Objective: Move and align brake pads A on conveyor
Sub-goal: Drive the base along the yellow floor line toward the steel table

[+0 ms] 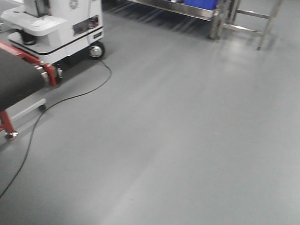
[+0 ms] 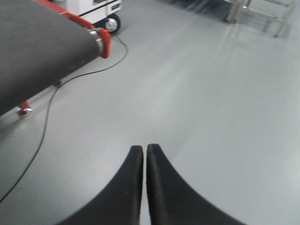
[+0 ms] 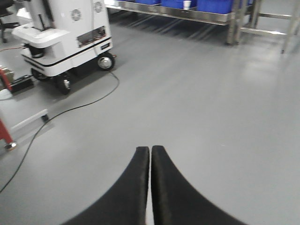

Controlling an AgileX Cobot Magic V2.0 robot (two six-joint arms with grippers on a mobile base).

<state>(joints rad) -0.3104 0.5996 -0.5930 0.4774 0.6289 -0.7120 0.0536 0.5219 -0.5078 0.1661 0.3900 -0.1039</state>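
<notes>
The conveyor [image 1: 13, 78], a dark charcoal belt on red rails and red legs, enters the front view at the left edge; its end roller also shows at the upper left of the left wrist view, conveyor [image 2: 37, 51]. The visible belt is bare, and the brake pads A are out of view. My left gripper [image 2: 144, 147] is shut with nothing between its black fingers and hangs over grey floor, to the right of the belt's end. My right gripper [image 3: 151, 149] is also shut and empty, over open floor. Neither gripper appears in the front view.
A white wheeled machine [image 1: 59, 20] stands past the belt's end, also seen as white wheeled machine [image 3: 65, 42]. A black cable [image 1: 51, 106] trails across the floor. A steel rack with blue bins [image 3: 187, 9] lines the far wall, beside a metal frame [image 1: 251, 22].
</notes>
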